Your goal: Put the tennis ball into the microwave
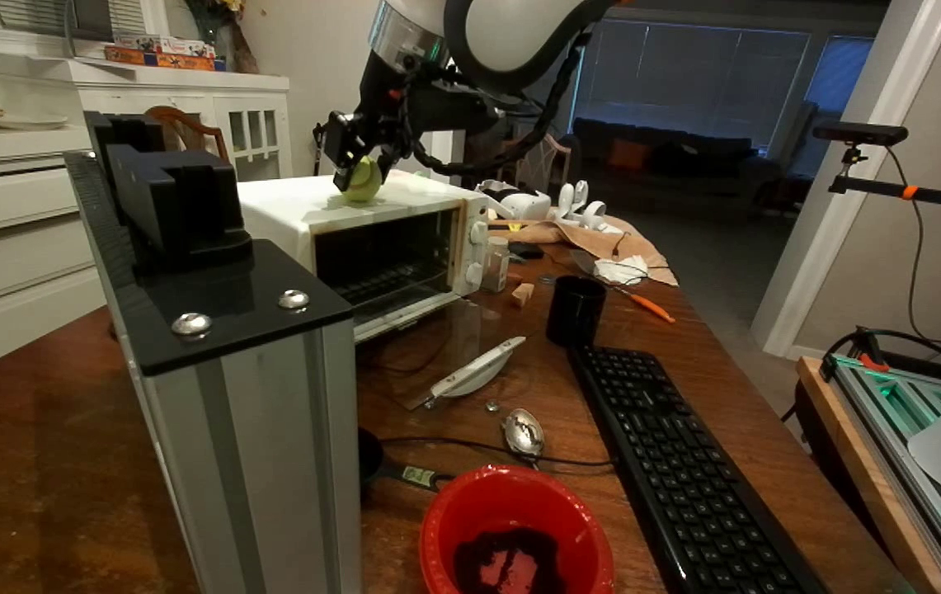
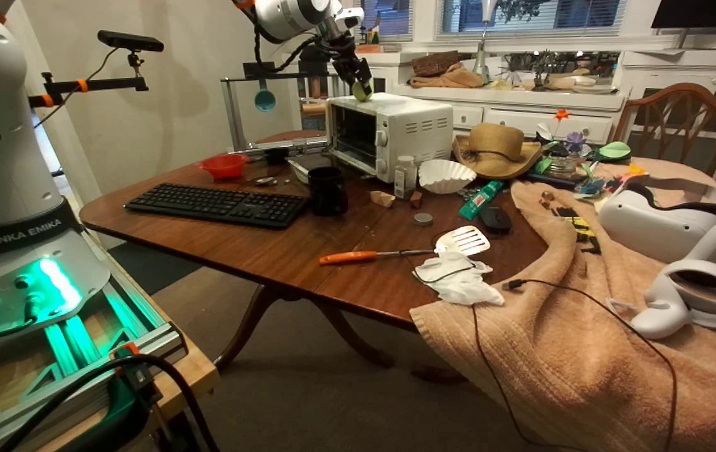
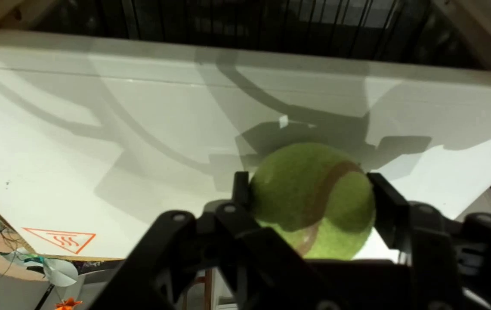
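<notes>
A tennis ball [image 3: 312, 202] held by the pincer [image 3: 309, 189] at the top of the microwave [image 2: 411, 138]

The pincer is closed around the tennis ball, its jaws parted only by the ball's own breadth and pressed to opposite sides of it. The ball is outside the microwave, at its flat white top; whether it touches that surface or hangs just above, I cannot tell. An orange warning triangle [image 3: 64, 241] marks the top. The front stands open, dark within, a wire rack [image 1: 379, 282] showing. The microwave stands on a wooden worktop [image 2: 358, 232], with a clear jar [image 2: 405, 179], a white fluted dish [image 2: 447, 177] and a tan hat [image 2: 497, 143] near it. Farther off, a black mug [image 2: 326, 191] stands just beside a black keyboard [image 2: 216, 204], near a red bowl [image 1: 511, 495].
</notes>
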`<state>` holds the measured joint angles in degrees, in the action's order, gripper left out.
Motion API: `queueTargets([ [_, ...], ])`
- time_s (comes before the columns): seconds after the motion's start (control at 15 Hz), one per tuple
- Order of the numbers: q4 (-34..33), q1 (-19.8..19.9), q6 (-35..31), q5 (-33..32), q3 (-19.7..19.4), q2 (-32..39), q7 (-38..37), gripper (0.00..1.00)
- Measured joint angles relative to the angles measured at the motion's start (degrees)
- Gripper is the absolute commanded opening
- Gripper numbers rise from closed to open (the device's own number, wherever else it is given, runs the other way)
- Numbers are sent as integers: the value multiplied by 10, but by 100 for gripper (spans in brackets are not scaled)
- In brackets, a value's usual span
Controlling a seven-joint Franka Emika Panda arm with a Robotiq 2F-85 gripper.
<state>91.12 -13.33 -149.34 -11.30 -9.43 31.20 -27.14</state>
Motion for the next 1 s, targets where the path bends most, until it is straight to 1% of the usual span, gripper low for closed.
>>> queueTargets([
  [0.2,1,0,8,1,4,-6,1,42],
  [0.4,32,11,47,17,18,-50,21,42],
  [0.73,143,41,97,44,41,-165,47,42],
  [0.87,189,53,105,59,50,-203,52,42],
  [1.0,234,65,105,90,62,-232,66,42],
])
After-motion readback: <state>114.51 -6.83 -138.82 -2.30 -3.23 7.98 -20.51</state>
